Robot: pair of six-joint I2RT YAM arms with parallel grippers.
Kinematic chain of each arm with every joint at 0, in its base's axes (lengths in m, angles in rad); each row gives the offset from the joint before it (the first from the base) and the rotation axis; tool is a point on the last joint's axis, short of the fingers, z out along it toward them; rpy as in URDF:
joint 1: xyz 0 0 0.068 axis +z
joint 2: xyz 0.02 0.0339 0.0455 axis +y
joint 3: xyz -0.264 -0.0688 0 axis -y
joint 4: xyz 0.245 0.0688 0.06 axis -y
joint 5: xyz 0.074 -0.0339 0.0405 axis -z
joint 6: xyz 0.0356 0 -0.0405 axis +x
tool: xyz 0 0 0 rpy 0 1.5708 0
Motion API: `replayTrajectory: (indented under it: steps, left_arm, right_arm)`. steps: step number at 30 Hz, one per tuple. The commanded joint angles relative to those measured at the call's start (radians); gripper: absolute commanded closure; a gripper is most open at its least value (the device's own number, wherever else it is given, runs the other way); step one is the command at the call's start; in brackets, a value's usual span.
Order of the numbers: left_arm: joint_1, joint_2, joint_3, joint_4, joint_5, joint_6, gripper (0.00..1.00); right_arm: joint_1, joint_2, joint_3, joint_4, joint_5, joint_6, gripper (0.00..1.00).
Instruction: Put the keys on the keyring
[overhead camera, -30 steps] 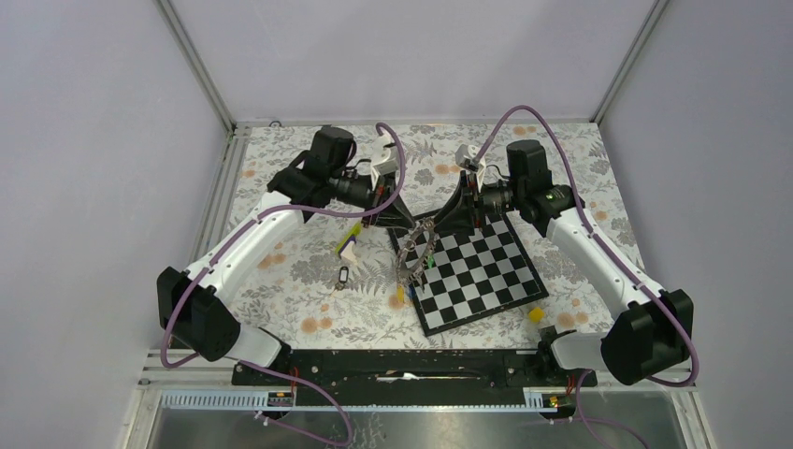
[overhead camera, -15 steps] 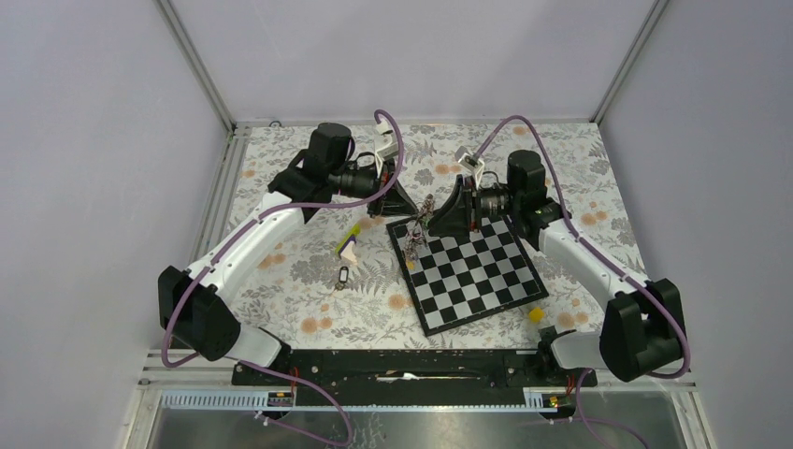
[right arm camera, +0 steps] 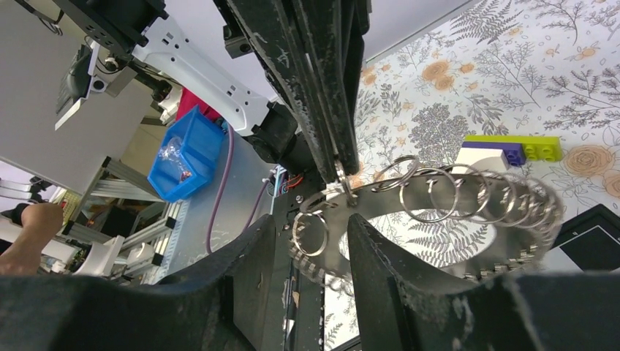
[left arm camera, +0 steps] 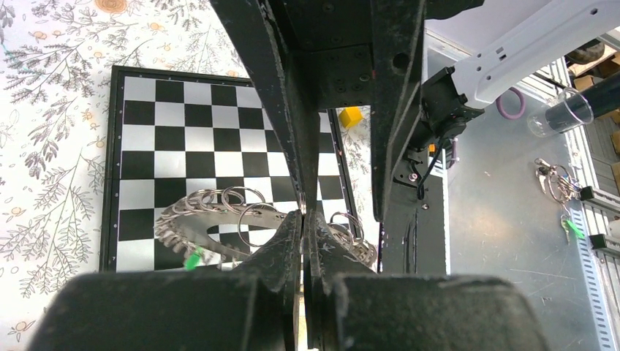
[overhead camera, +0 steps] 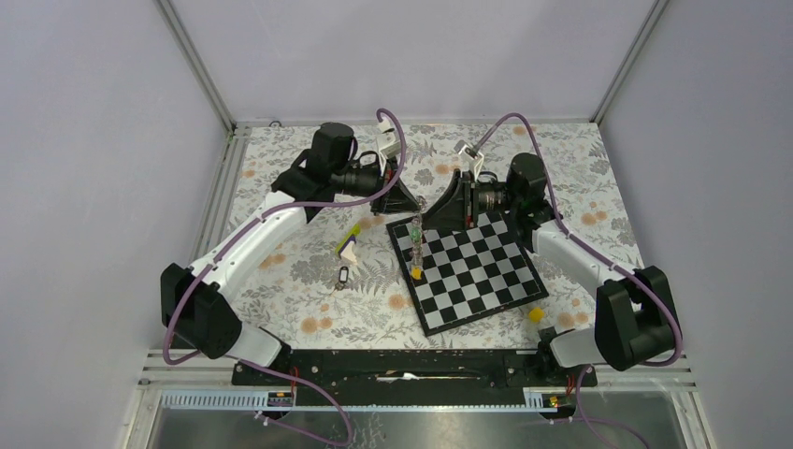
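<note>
Left wrist view, left gripper (left arm camera: 303, 217) clamped on ridged grey metal keyring (left arm camera: 172, 225), right gripper (right arm camera: 313, 228) jaws parted.

No writing, label, brand name, number or sign can be read in any of the three views. The chessboard (overhead camera: 472, 271), at the centre of the overhead view, is seen to carry plain black and white squares only, with no letters or digits made out along its border.
</note>
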Motion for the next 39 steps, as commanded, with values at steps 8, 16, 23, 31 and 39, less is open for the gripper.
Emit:
replayTrajectory:
  steps: [8, 16, 23, 31, 39]
  left_arm:
    - [-0.005, 0.010, 0.017, 0.072, -0.042, -0.013, 1.00]
    - [-0.005, 0.010, 0.019, 0.072, -0.061, -0.006, 1.00]
    - [-0.005, 0.007, 0.012, 0.073, -0.073, -0.001, 1.00]
    - [-0.012, 0.008, 0.002, 0.073, -0.108, 0.012, 1.00]
    - [-0.024, 0.015, 0.007, 0.071, -0.141, 0.011, 1.00]
  right_arm:
    - [0.034, 0.029, -0.019, 0.041, 0.003, 0.000, 0.53]
    - [0.034, 0.026, -0.016, -0.035, 0.018, -0.066, 0.60]
    - [0.034, 0.035, 0.016, -0.100, 0.058, -0.087, 0.64]
    - [0.034, 0.033, 0.001, -0.010, 0.049, -0.007, 0.59]
    - [0.036, 0.044, 0.002, -0.023, 0.072, 0.002, 0.58]
